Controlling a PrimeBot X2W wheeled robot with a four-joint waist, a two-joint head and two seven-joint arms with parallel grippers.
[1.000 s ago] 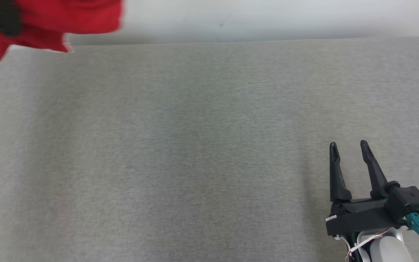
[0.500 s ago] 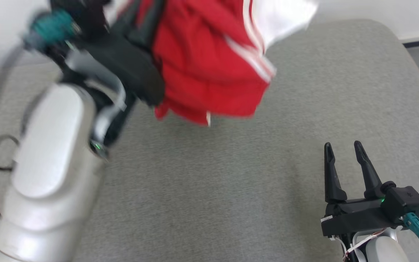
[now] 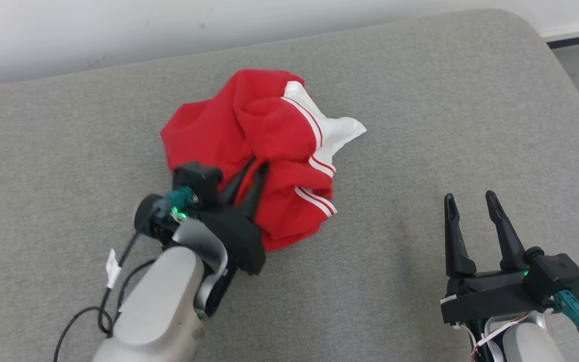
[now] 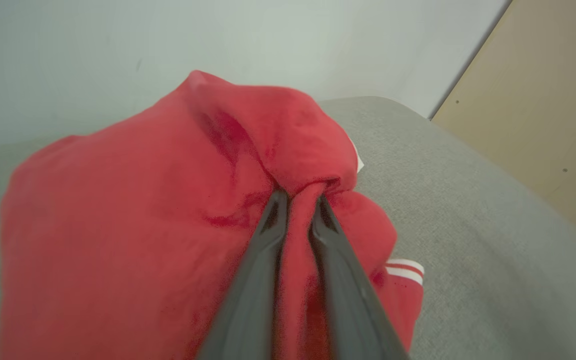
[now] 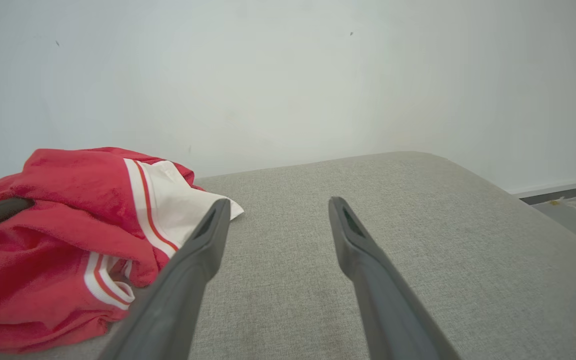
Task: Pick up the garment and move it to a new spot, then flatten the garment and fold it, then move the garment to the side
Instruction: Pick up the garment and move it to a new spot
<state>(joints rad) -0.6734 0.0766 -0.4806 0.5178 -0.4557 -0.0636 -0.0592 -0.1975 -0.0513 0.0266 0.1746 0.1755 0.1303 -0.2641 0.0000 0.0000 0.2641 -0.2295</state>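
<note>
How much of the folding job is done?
The red garment lies crumpled on the grey surface, so the moving step looks done. The left tool pinches a fold of it; the right tool is open, apart from it. Flattening, folding and moving aside are left.

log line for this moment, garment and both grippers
garment: crumpled heap on grey cushion | left gripper: shut on garment fold | right gripper: open, empty, apart from garment

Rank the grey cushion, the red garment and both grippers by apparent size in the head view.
1. grey cushion
2. red garment
3. left gripper and right gripper: they look much alike, at different angles, so unranked.
</note>
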